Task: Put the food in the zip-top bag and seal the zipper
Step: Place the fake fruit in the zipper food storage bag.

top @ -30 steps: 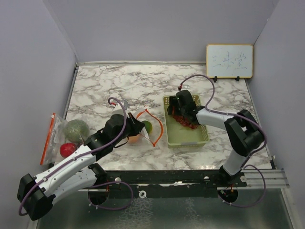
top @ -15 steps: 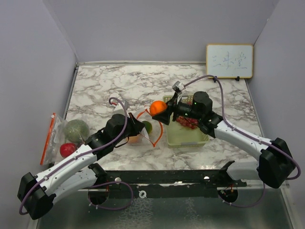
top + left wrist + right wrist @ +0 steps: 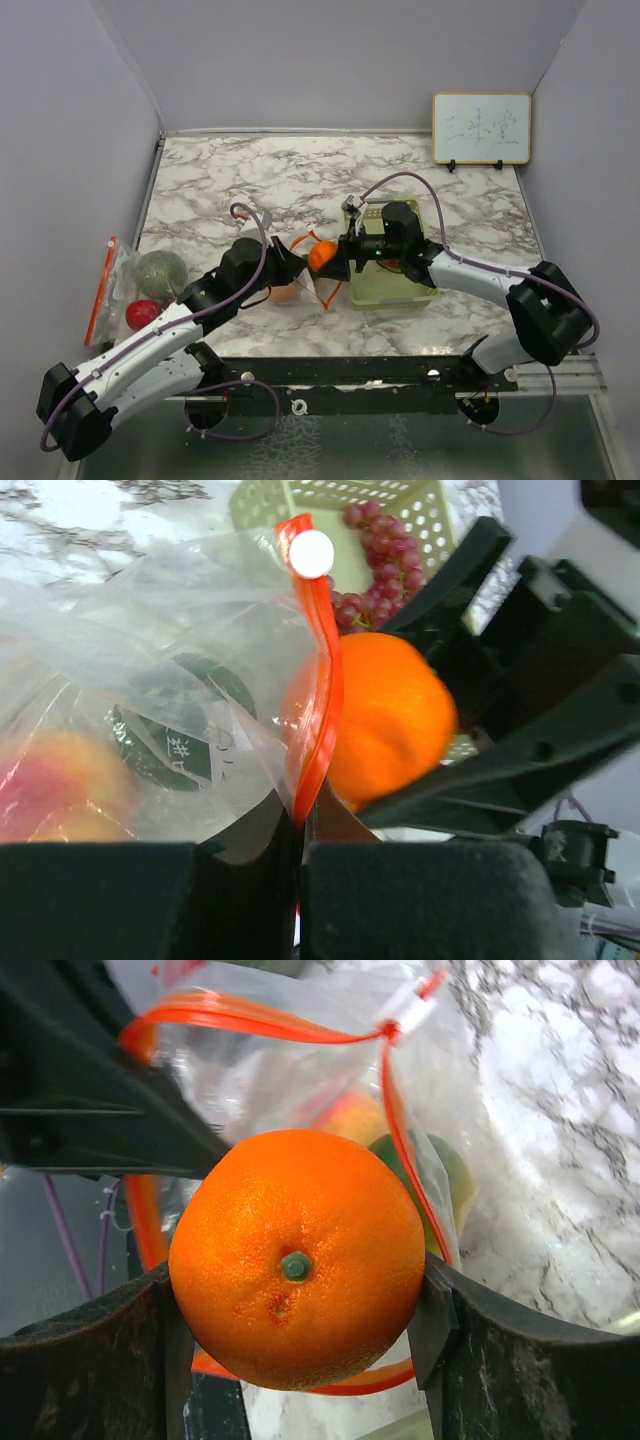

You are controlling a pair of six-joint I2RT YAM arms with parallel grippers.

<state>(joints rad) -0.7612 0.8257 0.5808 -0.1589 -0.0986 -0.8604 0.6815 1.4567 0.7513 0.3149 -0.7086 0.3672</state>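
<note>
My right gripper (image 3: 336, 258) is shut on an orange (image 3: 321, 256) and holds it at the open mouth of the zip-top bag (image 3: 300, 275). In the right wrist view the orange (image 3: 297, 1257) sits between both fingers, just before the bag's orange zipper rim (image 3: 395, 1080). My left gripper (image 3: 288, 264) is shut on that zipper rim (image 3: 318, 680) and holds the mouth open. A peach-coloured fruit (image 3: 350, 1115) and a green fruit (image 3: 455, 1175) lie inside the bag. The orange (image 3: 385, 720) also shows in the left wrist view, right of the rim.
The pale green tray (image 3: 400, 290) holds red grapes (image 3: 375, 540) just right of the bag. At the far left a second clear bag holds a netted melon (image 3: 161, 272) and a red fruit (image 3: 142, 313). A whiteboard (image 3: 481, 128) stands at the back right.
My right gripper lifted the orange out of the tray and carried it left to the bag's mouth. The left arm held still on the zipper.
</note>
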